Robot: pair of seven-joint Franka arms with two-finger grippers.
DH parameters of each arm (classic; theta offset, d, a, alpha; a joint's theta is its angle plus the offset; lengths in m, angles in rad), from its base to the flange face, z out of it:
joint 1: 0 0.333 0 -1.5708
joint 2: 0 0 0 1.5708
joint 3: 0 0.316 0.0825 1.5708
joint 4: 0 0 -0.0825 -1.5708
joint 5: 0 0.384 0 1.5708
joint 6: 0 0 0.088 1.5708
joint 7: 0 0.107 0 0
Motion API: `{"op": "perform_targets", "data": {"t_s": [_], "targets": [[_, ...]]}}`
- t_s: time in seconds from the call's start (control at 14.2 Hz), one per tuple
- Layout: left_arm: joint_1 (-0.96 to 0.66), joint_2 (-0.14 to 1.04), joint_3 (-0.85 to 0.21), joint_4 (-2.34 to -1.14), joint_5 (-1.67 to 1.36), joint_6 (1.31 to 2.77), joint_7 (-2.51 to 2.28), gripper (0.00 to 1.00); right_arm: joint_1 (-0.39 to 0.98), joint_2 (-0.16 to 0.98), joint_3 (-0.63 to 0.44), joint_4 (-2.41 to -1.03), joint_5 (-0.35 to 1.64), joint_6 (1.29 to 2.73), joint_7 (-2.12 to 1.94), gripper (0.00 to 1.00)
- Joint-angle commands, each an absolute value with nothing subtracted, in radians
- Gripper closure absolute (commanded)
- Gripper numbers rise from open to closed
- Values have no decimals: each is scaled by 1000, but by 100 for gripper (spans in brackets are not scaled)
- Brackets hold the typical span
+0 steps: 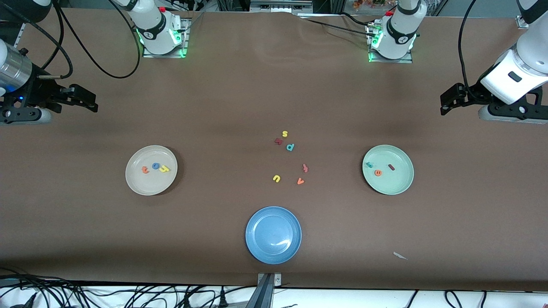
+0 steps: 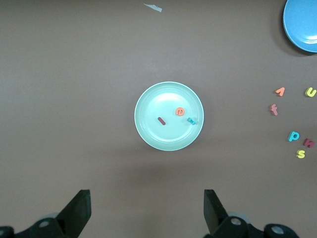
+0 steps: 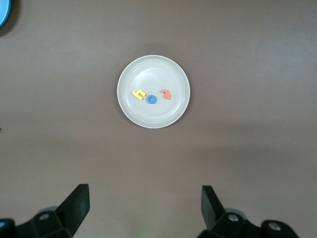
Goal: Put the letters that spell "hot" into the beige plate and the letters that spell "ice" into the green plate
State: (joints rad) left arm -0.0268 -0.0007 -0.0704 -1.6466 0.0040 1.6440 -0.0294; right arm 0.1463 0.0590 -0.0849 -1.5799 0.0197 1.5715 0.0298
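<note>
The beige plate (image 1: 141, 186) (image 3: 153, 74) lies toward the right arm's end and holds the orange t (image 1: 145, 170), blue o (image 1: 156, 166) and yellow h (image 1: 164, 169). Toward the left arm's end, the green plate (image 1: 396, 184) (image 2: 158, 99) holds the teal c (image 1: 370, 164), orange e (image 1: 378, 173) and dark red i (image 1: 391, 167). My right gripper (image 1: 90, 102) (image 3: 145, 208) hangs open and empty above the table near its end. My left gripper (image 1: 445, 102) (image 2: 147, 210) hangs the same way at the other end. Both arms wait, well apart from the plates.
A blue plate (image 1: 273, 214) sits empty nearest the front camera. Several loose letters lie mid-table: yellow s (image 1: 285, 134), dark red letter (image 1: 278, 141), teal p (image 1: 290, 147), reddish letter (image 1: 305, 168), yellow u (image 1: 276, 178), orange v (image 1: 300, 181). A white scrap (image 1: 400, 256) lies near the front edge.
</note>
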Motion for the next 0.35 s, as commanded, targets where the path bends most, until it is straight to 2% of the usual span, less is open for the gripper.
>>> {"op": "perform_targets", "data": {"t_s": [0.0, 0.28], "targets": [[-21, 15, -71, -1614, 29, 1623, -9, 0, 138, 67, -80, -1552, 3, 1563, 34, 0], [-23, 15, -71, -1614, 31, 1623, -15, 0, 138, 67, -80, -1555, 3, 1565, 35, 0]]}}
